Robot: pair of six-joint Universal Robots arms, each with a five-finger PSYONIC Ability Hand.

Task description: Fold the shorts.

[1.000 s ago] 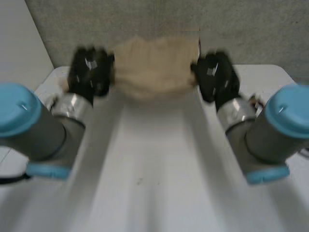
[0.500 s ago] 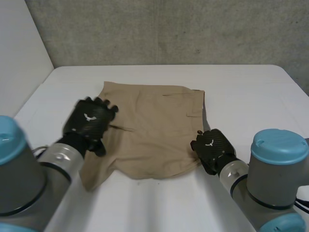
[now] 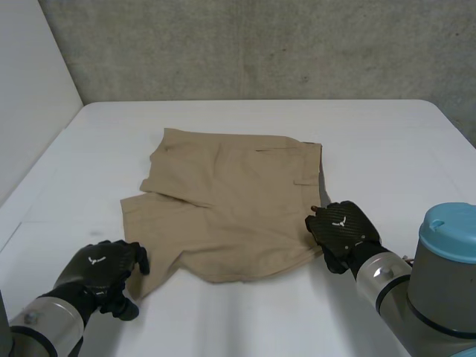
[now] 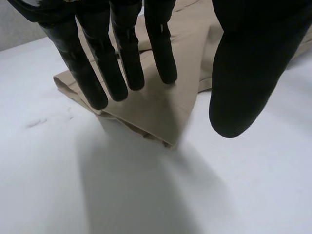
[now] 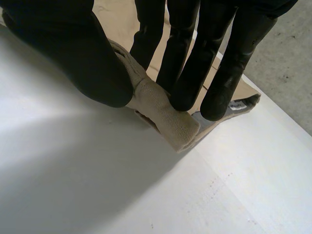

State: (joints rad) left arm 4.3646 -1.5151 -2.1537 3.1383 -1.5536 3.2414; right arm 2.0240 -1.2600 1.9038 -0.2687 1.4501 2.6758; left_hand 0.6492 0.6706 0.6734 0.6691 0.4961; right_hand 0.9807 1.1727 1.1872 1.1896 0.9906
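The khaki shorts lie spread out in the middle of the white surface. The right wrist view shows what the head view hides: the right hand pinches a bunched fold of the near right edge between the thumb and the fingers. The left hand is at the near left leg corner, with fingers about half open and holding nothing. A small label beside the right fingertips cannot be read.

The left hand and right hand are glossy black, each with a white emblem on its back. Silvery wrists; the grey right arm has a light-blue cap.
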